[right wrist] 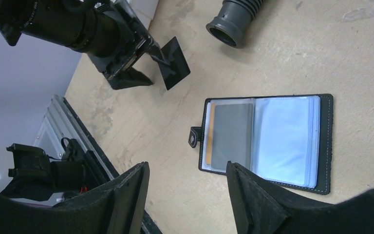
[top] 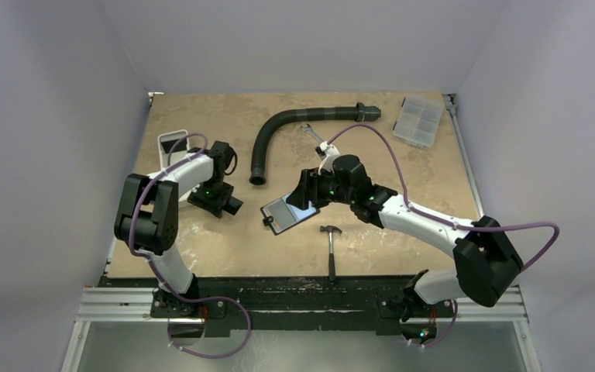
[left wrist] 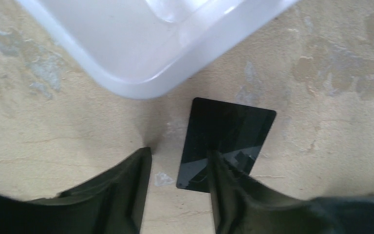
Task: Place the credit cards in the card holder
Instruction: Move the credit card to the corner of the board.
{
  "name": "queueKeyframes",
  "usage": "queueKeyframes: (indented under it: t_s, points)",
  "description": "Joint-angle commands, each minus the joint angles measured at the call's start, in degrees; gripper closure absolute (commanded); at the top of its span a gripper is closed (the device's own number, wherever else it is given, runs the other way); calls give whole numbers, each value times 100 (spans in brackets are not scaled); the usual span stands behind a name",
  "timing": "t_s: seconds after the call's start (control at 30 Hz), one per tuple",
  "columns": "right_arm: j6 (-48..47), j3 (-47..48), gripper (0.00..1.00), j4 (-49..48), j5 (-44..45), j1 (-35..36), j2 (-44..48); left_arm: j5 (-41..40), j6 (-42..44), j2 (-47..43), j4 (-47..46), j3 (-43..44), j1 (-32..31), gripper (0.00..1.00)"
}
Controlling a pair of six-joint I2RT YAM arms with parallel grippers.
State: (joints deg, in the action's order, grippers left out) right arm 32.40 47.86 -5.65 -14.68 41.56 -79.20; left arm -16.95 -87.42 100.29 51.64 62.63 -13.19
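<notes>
One black credit card [left wrist: 233, 129] lies on the tan table just below the white tray's corner. My left gripper [left wrist: 179, 151] is low over it with its jaws apart. The right finger [left wrist: 224, 190] rests on the card and the left finger stands on bare table. In the right wrist view this card [right wrist: 174, 62] looks tilted under that fingertip. The card holder [right wrist: 268, 141] lies open, with a grey card in its left pocket and a snap strap at its left edge. My right gripper [right wrist: 187, 170] hovers open over its back right part, holding nothing.
A white tray [top: 174, 144] stands at the back left, close behind the left gripper [top: 221, 203]. A black corrugated hose [top: 279, 128] curves across the back, with a wrench [top: 314, 138] beside it. A clear compartment box [top: 418, 120] sits back right. A hammer [top: 331, 244] lies near the front edge.
</notes>
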Motion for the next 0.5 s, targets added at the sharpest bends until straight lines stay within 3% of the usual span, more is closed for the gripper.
queueKeyframes:
  t_s: [0.0,0.1,0.47]
  points:
    - [38,20,33,-305,-133,-25,-16,-94,378,-50,347,40,20,38]
    - [37,-8,33,-350,-148,-28,-51,-62,511,101,477,245,1,25]
    - [25,-54,34,-420,-211,-26,-156,298,449,765,244,755,-250,21]
